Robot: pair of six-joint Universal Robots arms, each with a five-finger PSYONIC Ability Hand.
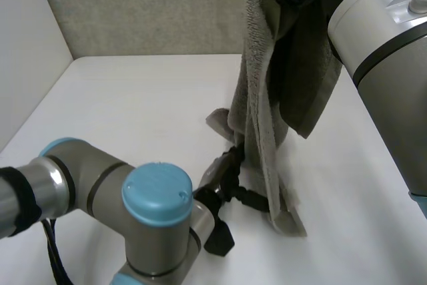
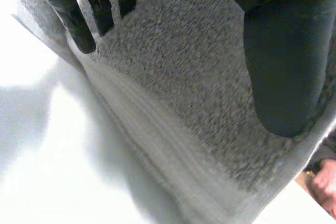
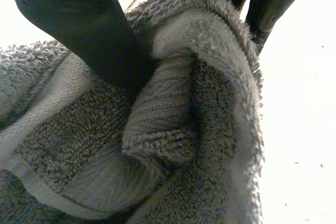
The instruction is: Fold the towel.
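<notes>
The right hand's fingers (image 3: 262, 3) are reaching over the far side of a bunched fold of the grey towel (image 3: 184, 129). Its thumb is pressing into the near side, so the right hand (image 3: 84, 24) is pinching the cloth between thumb and fingers. The gathered edge is rolling over itself just under that thumb.

Seen from the head view, this hand is holding the towel high above the white table (image 1: 133, 111). The cloth is hanging from it in a long, narrow drape. The lower end is resting crumpled on the table, right of the middle, with one corner lying flat. The right arm (image 1: 387, 45) is coming in large from the right side.

The left hand's fingers (image 2: 79, 19) are lying straight and close side by side, their tips touching the towel near one of its edges. The thumb is sitting well apart from them, laid over the towel's looped face, and the cloth is spreading out beneath the palm.

From the head view, the left hand (image 1: 230, 181) is working low at the table. It is touching the bottom part of the hanging towel, just above the corner on the table. The left arm (image 1: 153, 198) is reaching in from the near left.
</notes>
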